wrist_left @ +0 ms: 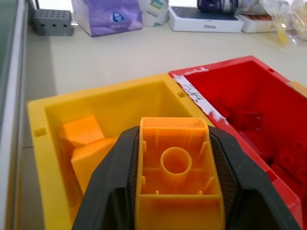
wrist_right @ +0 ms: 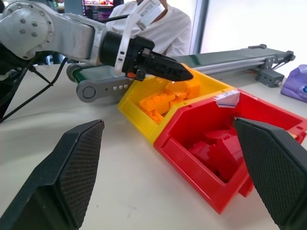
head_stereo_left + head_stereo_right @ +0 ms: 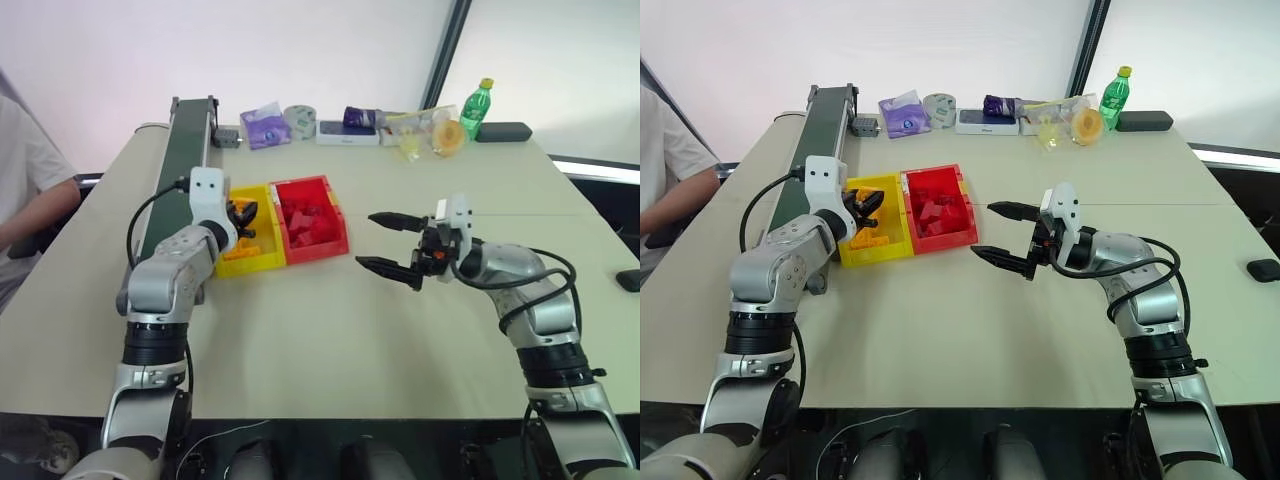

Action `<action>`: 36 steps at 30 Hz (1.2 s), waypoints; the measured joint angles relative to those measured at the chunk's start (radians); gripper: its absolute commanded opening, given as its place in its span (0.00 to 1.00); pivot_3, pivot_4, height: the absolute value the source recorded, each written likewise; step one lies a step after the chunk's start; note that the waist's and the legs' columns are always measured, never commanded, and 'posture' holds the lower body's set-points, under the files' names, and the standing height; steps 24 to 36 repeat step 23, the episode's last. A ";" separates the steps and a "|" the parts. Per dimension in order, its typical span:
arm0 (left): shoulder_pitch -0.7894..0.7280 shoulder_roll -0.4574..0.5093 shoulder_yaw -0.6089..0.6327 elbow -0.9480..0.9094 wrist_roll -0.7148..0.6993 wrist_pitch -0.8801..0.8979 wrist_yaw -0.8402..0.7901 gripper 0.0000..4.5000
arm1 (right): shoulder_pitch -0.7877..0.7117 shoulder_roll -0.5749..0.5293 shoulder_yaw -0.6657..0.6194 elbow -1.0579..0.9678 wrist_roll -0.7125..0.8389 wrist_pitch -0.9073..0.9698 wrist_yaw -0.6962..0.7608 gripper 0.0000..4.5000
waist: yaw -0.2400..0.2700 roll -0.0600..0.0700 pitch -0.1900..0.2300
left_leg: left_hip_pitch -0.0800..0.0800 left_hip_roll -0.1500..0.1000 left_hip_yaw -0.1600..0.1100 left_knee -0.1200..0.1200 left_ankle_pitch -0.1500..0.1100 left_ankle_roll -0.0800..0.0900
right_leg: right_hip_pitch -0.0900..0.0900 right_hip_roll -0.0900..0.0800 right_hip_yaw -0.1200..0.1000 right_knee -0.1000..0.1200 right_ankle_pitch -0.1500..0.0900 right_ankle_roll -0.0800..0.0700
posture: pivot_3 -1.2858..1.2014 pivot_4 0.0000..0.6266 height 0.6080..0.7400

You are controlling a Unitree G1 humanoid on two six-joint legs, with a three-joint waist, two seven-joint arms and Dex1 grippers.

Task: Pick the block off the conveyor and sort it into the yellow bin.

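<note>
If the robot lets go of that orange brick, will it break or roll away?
Probably neither. The block looks like hard, hollow plastic with ribs inside, so likely light and tough. Its flat sides shouldn't roll. It might bounce slightly off the bricks in the yellow bin below the left end effector.

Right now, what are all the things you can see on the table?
block: one, orange-yellow, pinched in the left tool above the yellow bin
yellow bin: one, yellow, beside the conveyor, bricks inside
red bin: one, red, joined to the yellow bin, red bricks inside
conveyor: one, dark green, along the table's left edge
bottle: one, green, far edge
purple packet: one, far edge
tape roll: one, grey, far edge
person's arm: one, white sleeve, left of table
left tool: black, shut on block
right tool: black, open, empty, right of the red bin
</note>
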 measured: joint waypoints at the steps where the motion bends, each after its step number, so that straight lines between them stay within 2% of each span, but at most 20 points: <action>1: 0.000 -0.004 0.007 0.008 -0.002 -0.002 -0.002 0.53 | 0.003 0.000 0.000 -0.001 0.000 0.000 -0.002 1.00 | 0.001 0.000 0.000 | 0.000 0.000 0.000 0.000 0.000 0.000 | 0.000 0.000 0.000 0.000 0.000 0.000 | 0.52 0.24 1.00; 2: 0.000 -0.006 0.012 0.019 -0.003 -0.008 -0.003 0.61 | 0.006 0.000 0.000 -0.002 0.000 0.000 -0.004 1.00 | 0.001 0.000 0.000 | 0.000 0.000 0.000 0.000 0.000 0.000 | 0.000 0.000 0.000 0.000 0.000 0.000 | 0.52 0.24 1.00; 5: -0.003 -0.007 0.018 0.031 0.006 -0.029 -0.004 0.93 | 0.010 0.000 0.000 -0.006 0.000 0.000 -0.009 1.00 | 0.000 0.000 0.000 | 0.000 0.000 0.000 0.000 0.000 0.000 | 0.000 0.000 0.000 0.000 0.000 0.000 | 0.52 0.24 1.00; 6: -0.006 -0.007 0.018 0.031 0.011 -0.038 -0.004 0.99 | 0.010 0.000 0.000 -0.009 0.000 0.000 -0.010 1.00 | 0.001 0.000 0.000 | 0.000 0.000 0.000 0.000 0.000 0.000 | 0.000 0.000 0.000 0.000 0.000 0.000 | 0.52 0.24 1.00; 12: -0.002 -0.007 0.111 -0.057 -0.066 -0.097 -0.049 0.99 | 0.013 -0.002 -0.001 -0.011 0.001 0.000 -0.009 1.00 | -0.002 0.000 0.000 | 0.000 0.000 0.000 0.000 0.000 0.000 | 0.000 0.000 0.000 0.000 0.000 0.000 | 0.52 0.24 1.00; 15: 0.052 0.058 0.131 -0.144 -0.111 -0.094 -0.107 0.99 | 0.015 -0.006 -0.002 -0.011 0.001 -0.001 -0.006 1.00 | -0.007 0.000 0.000 | 0.001 0.000 0.000 -0.001 0.000 0.000 | 0.000 0.000 0.000 0.000 0.000 0.000 | 0.52 0.24 1.00; 16: 0.076 0.086 0.143 -0.158 -0.120 -0.085 -0.128 0.99 | 0.014 -0.006 -0.001 -0.011 0.001 -0.001 -0.005 1.00 | -0.007 0.000 0.000 | 0.000 0.000 0.000 -0.001 0.000 0.000 | 0.000 0.000 0.000 0.000 0.000 0.000 | 0.52 0.24 1.00; 18: 0.183 0.199 0.178 -0.192 -0.144 -0.080 -0.214 0.99 | 0.015 -0.011 -0.002 -0.009 0.001 -0.005 0.004 1.00 | -0.015 0.000 0.000 | 0.001 0.001 0.001 -0.001 0.000 0.000 | -0.001 0.000 0.000 0.000 0.000 0.000 | 0.52 0.24 1.00; 23: 0.387 0.430 0.342 -0.203 -0.170 -0.102 -0.407 0.99 | 0.019 -0.063 -0.016 0.015 0.000 -0.009 0.037 1.00 | -0.008 0.001 0.000 | 0.000 0.001 0.000 -0.002 0.000 0.000 | -0.001 -0.002 0.000 0.000 0.000 0.000 | 0.52 0.24 1.00; 36: 0.387 0.430 0.342 -0.203 -0.170 -0.102 -0.407 0.99 | 0.019 -0.063 -0.016 0.015 0.000 -0.009 0.037 1.00 | -0.008 0.001 0.000 | 0.000 0.001 0.000 -0.002 0.000 0.000 | -0.001 -0.002 0.000 0.000 0.000 0.000 | 0.52 0.24 1.00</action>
